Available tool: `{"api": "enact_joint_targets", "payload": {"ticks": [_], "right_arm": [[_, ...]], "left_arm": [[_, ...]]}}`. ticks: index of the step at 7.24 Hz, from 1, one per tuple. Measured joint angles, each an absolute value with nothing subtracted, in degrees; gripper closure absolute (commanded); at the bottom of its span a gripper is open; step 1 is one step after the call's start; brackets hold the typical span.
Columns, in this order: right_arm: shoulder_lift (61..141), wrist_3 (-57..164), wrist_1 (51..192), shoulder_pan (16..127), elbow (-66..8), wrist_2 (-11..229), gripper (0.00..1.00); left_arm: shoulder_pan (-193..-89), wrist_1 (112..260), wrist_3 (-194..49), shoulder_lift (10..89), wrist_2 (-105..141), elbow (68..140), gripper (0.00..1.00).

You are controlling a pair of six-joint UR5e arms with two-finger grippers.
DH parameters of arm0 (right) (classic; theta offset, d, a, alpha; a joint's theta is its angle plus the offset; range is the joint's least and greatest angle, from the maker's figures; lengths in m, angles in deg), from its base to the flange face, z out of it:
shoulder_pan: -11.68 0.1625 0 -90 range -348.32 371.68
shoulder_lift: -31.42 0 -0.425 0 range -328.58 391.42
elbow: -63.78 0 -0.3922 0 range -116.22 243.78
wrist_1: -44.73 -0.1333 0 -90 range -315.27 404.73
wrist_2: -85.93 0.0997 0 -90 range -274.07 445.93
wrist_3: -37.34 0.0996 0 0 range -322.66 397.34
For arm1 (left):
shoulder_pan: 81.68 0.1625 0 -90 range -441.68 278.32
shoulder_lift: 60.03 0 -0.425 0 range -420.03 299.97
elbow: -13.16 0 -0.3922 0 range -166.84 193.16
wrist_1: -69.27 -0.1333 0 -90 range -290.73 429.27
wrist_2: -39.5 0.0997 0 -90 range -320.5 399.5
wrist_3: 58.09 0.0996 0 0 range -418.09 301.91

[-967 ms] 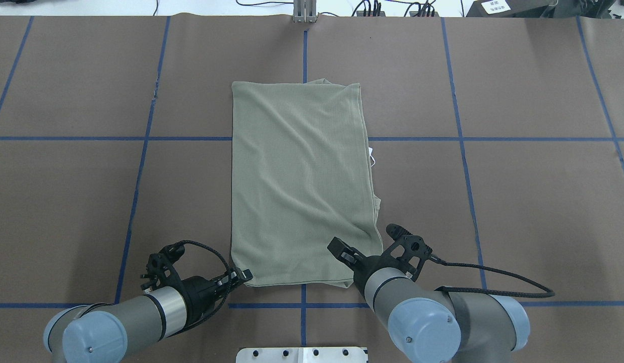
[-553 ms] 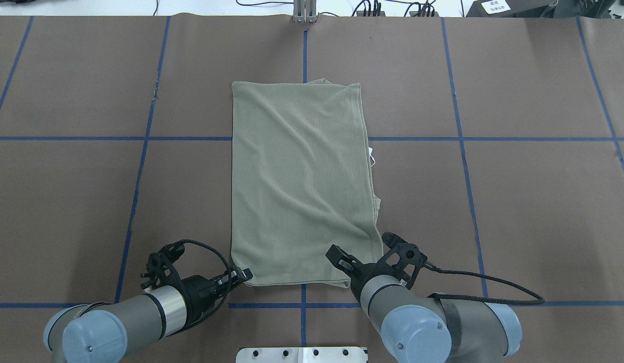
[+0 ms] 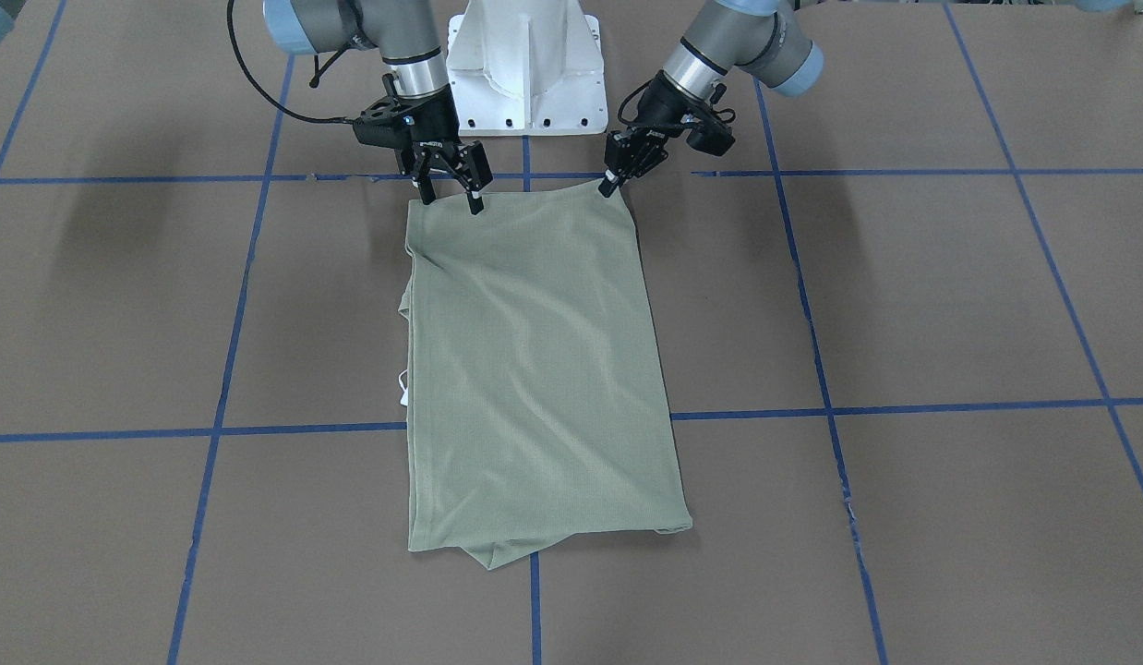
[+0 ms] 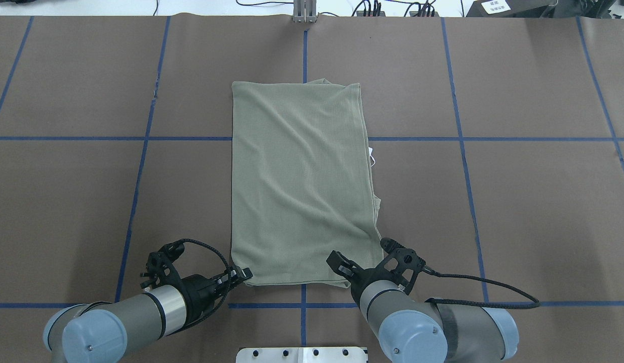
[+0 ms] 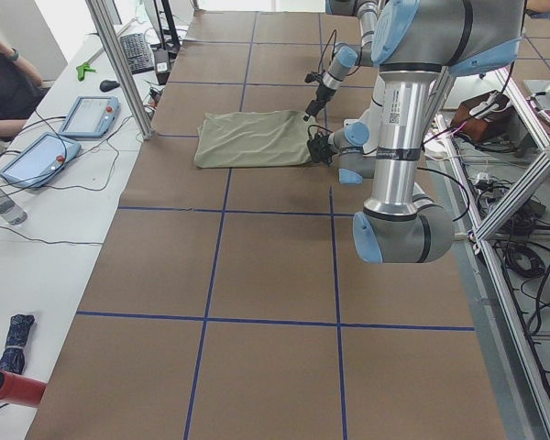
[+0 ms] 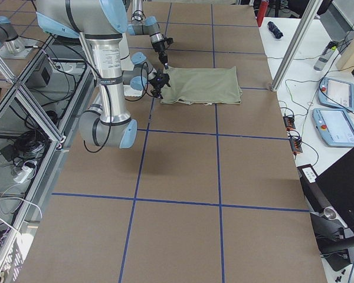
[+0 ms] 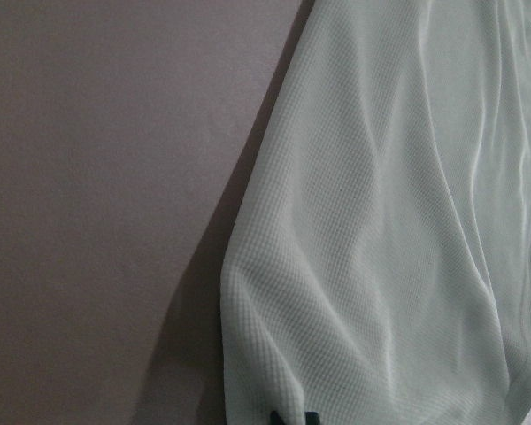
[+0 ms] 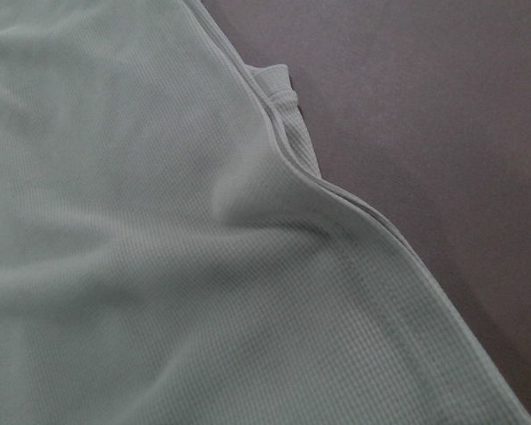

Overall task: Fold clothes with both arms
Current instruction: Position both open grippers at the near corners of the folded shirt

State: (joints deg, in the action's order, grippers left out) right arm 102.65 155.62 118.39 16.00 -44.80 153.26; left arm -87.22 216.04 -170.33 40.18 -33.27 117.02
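Observation:
The sage-green shirt (image 4: 302, 176) lies folded into a long rectangle on the brown table, also seen in the front view (image 3: 535, 369). Its white hang tag (image 4: 372, 156) peeks out from the right edge. My left gripper (image 4: 243, 276) is shut on the shirt's near-left corner, which also shows in the front view (image 3: 610, 185). The left wrist view shows the cloth (image 7: 380, 221) running down to the fingertips. My right gripper (image 3: 450, 199) is open, its jaws spread over the near-right corner (image 4: 345, 269). The right wrist view shows only the cloth's layered edge (image 8: 336, 221).
The white pedestal base (image 3: 525, 65) stands just behind both grippers. Blue tape lines (image 4: 140, 138) grid the brown table. An aluminium post (image 4: 304, 12) stands at the far edge. Tablets (image 5: 87, 115) and a seated person (image 5: 0, 82) are on the operators' side.
My right gripper has drawn back toward the robot's base along the shirt's near-right corner, staying open. The left gripper and the shirt have not moved.

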Motion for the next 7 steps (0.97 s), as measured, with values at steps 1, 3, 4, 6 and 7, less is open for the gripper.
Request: {"api": "enact_joint_targets", "payload": {"ticks": [1, 3, 4, 6, 7], "right_arm": [[102.65, 155.6, 118.39, 15.99, -44.78, 153.18, 0.15], [102.55, 155.86, 118.29, 15.99, -44.69, 153.07, 0.21], [102.44, 156.04, 118.17, 15.98, -44.57, 153.02, 0.22], [102.35, 156.17, 118.06, 15.98, -44.32, 152.97, 0.4], [102.21, 156.24, 118.02, 16.02, -44.27, 152.93, 0.71]], "left_arm": [[-87.25, 216.04, -170.33, 40.17, -33.26, 117.04, 1.0], [-87.26, 216.04, -170.33, 40.17, -33.2, 117.05, 1.0], [-87.26, 216.04, -170.33, 40.17, -33.19, 117.05, 1.0], [-87.23, 216.08, -170.33, 40.17, -33.19, 117.05, 1.0], [-87.22, 216.06, -170.33, 40.17, -33.19, 117.05, 1.0]]}}
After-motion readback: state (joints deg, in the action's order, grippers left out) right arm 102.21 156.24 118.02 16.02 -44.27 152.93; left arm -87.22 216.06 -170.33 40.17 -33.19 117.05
